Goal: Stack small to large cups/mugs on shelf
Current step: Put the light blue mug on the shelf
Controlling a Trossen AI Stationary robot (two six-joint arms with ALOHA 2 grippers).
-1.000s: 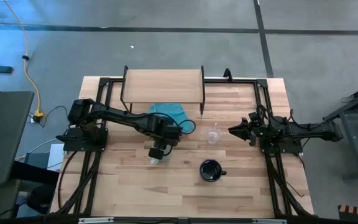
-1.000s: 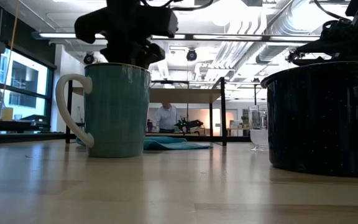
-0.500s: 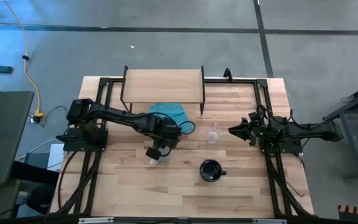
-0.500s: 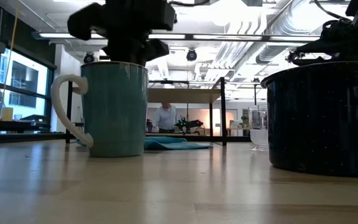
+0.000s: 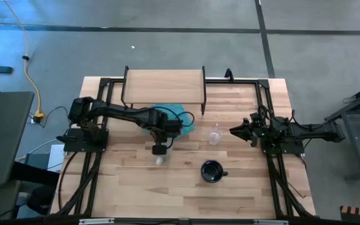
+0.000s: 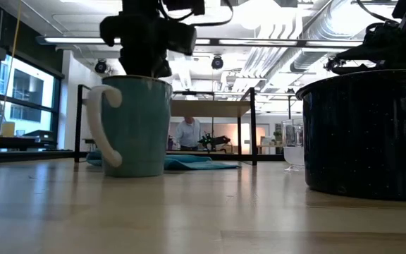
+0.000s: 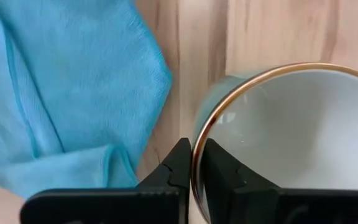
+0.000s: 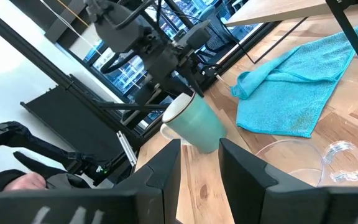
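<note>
A pale green mug [image 6: 136,127] with a white handle stands upright left of the table's middle, and my left gripper [image 7: 196,152] is shut on its rim from above. In the high view the gripper [image 5: 159,150] covers most of the mug [image 5: 160,160]. A clear glass cup [image 5: 215,135] stands on the table at the middle. A black mug [image 5: 212,171] stands nearer the front edge. My right gripper [image 8: 201,165] waits open at the table's right, pointing at the glass cup [image 8: 291,162]. The shelf [image 5: 163,86] stands bare at the far edge. My left gripper pinches the mug's copper-edged rim [image 7: 195,134] on the side toward the blue cloth, one finger [image 7: 219,168] inside the mug and one [image 7: 178,165] outside. The fingers point down from above. The mug stays upright, its base at the tabletop; whether it is lifted clear I cannot tell.
A blue cloth [image 5: 175,114] lies crumpled between the shelf and the pale mug. Black frame rails [image 5: 92,156] run along both sides of the table. A person [image 6: 187,132] shows in the room beyond the shelf [image 6: 210,108].
The pale mug has shifted a little toward the table's right and far edges with my left gripper. It has turned about, and its handle has swung round toward the near side. The left arm's elbow has moved toward the far edge.
</note>
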